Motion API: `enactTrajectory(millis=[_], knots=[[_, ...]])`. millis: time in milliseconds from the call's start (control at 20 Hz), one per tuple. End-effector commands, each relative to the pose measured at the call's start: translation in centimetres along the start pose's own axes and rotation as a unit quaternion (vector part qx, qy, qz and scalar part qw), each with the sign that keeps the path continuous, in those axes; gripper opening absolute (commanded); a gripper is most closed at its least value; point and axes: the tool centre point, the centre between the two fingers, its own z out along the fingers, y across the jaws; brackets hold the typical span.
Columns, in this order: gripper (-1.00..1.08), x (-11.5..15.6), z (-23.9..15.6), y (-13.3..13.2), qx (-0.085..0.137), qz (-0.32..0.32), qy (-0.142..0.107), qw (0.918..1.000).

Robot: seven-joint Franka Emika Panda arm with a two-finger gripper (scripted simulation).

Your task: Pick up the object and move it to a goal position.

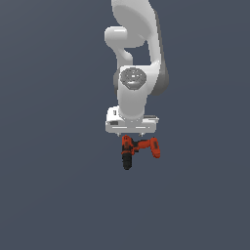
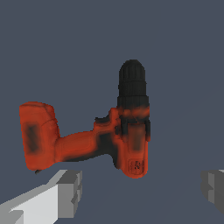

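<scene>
White arm points straight down, claw [image 1: 131,134] fingers spread wide

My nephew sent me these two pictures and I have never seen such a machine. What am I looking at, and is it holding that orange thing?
These are computer-simulated pictures. The exterior view shows a white robot arm reaching down; its tool hangs just above a small red-orange power drill. The other picture comes from a camera on the arm's wrist, looking past the tool's grey fingers at the same drill lying on a plain dark surface. The fingers stand wide apart, so nothing is held.
</scene>
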Motion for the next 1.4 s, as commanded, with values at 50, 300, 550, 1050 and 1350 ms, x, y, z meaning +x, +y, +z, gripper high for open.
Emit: enactTrajectory(millis=[50, 300, 550, 1050, 1350], knots=[[0.68, 0.0, 0.0, 0.0, 0.0, 0.0, 0.0, 1.0], [0.68, 0.0, 0.3, -0.2, 0.002, 0.008, -0.007, 0.9999], [0.68, 0.1, 0.5, -0.2, 0.001, 0.007, -0.007, 1.0], [0.68, 3.1, 2.7, 0.2, -0.009, -0.002, -0.002, 1.0], [0.68, 5.8, 5.4, 0.6, -0.02, -0.012, 0.002, 0.9997]])
